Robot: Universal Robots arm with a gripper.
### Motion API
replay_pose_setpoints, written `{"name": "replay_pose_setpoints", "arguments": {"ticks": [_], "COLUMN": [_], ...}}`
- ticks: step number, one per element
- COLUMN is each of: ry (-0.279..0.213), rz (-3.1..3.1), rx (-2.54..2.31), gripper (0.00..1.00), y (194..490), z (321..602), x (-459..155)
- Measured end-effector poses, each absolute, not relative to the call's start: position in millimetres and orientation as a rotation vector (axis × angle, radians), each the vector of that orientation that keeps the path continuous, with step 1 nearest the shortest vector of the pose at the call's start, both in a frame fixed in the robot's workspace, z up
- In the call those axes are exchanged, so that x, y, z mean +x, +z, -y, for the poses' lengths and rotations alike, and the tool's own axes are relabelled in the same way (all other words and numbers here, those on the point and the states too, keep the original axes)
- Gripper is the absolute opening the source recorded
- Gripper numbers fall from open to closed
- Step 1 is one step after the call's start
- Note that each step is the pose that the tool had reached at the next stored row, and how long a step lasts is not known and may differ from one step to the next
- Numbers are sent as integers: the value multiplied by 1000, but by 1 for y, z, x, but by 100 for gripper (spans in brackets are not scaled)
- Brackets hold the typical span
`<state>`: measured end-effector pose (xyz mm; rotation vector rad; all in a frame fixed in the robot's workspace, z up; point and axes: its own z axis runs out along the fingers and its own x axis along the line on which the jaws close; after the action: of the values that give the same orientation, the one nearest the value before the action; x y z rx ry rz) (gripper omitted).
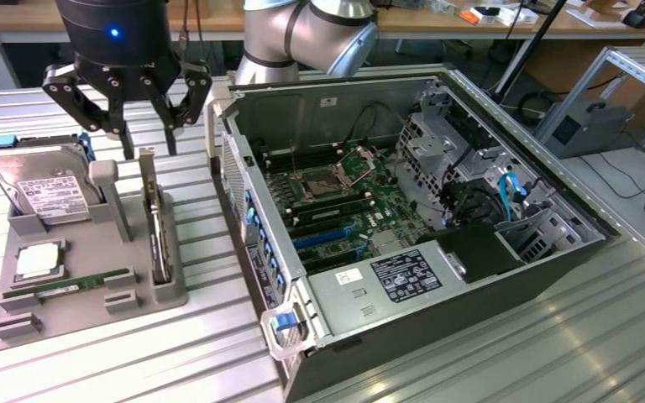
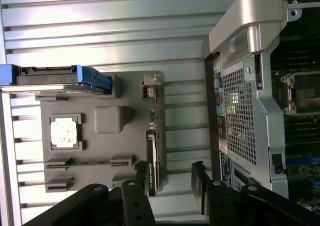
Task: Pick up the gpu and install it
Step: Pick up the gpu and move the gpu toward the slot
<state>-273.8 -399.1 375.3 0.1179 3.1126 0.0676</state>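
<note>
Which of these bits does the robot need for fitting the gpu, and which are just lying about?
Needed: gpu on edge in grey holder; open computer case; open fingers above gpu.
Lying about: hard drive; processor chip; memory stick.

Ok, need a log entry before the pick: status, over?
Gripper open, above gpu, not touching. Gpu on edge in tray slot. Hard drive alongside, apart from it.
</note>
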Motion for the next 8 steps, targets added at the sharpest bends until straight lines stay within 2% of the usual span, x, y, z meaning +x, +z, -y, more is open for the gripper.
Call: {"name": "replay_pose_setpoints", "arguments": {"ticks": [8], "ry": [68], "rz": [-3113], "rx": [118], "gripper": [48], "y": [373], "z": [399], "x": [-275]}}
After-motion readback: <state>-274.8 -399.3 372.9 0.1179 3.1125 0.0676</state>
